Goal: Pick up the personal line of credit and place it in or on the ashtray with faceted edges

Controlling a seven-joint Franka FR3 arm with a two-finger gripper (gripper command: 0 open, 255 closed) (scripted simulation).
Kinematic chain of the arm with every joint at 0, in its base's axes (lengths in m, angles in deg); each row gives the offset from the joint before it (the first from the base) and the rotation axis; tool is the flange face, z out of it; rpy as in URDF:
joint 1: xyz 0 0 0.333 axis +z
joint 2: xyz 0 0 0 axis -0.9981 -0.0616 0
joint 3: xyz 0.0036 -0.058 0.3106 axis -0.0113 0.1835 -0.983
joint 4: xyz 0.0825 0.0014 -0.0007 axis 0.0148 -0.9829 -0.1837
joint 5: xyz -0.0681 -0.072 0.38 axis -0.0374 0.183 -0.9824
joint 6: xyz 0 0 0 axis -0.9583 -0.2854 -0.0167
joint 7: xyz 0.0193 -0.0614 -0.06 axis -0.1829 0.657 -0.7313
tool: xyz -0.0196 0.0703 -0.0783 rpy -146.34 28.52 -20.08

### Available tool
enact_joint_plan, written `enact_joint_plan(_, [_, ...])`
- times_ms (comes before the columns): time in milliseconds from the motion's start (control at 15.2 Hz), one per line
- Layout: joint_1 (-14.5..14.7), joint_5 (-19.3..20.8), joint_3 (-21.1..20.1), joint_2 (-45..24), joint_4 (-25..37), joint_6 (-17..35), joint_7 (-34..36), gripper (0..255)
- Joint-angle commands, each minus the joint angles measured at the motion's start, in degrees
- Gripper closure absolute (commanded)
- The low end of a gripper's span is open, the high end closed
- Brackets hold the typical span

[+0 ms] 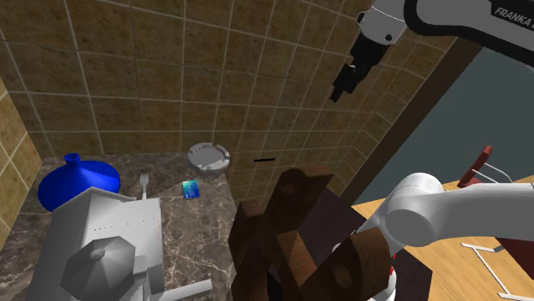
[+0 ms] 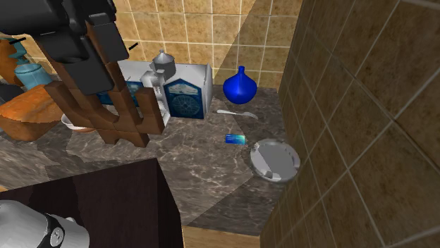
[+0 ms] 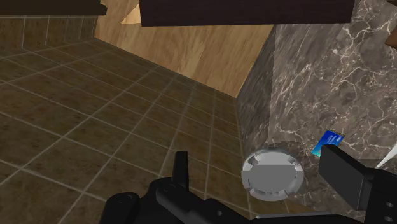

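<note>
In the wrist view a black finger [image 3: 347, 175] is covering part of the blue credit card [image 3: 328, 140], which is lying flat on the marbled counter [image 1: 198, 239] near its wall edge, between the ashtray [image 1: 209, 156] and a white fork [image 1: 144, 183]. The grey notched ashtray is sitting empty against the tiled wall, apart from the card. The hand [image 1: 345, 90] is hanging high over the counter, fingers spread and pinching nothing, while a brown wooden rack [image 1: 295, 231] is hiding the counter's near edge well away from a blue vase [image 1: 77, 181].
</note>
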Motion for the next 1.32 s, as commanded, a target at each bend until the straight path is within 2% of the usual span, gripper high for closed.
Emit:
enact_joint_plan(0, [0.0,0.0,0.0,0.0,0.0,0.0,0.0,0])
enact_joint_plan(660, [0.6,-4.4,-7.6,-7.8,-9.5,16.9,13.3,0])
enact_joint_plan(1254, [-0.1,-5.1,-14.9,-22.5,-10.8,32.6,25.7,0])
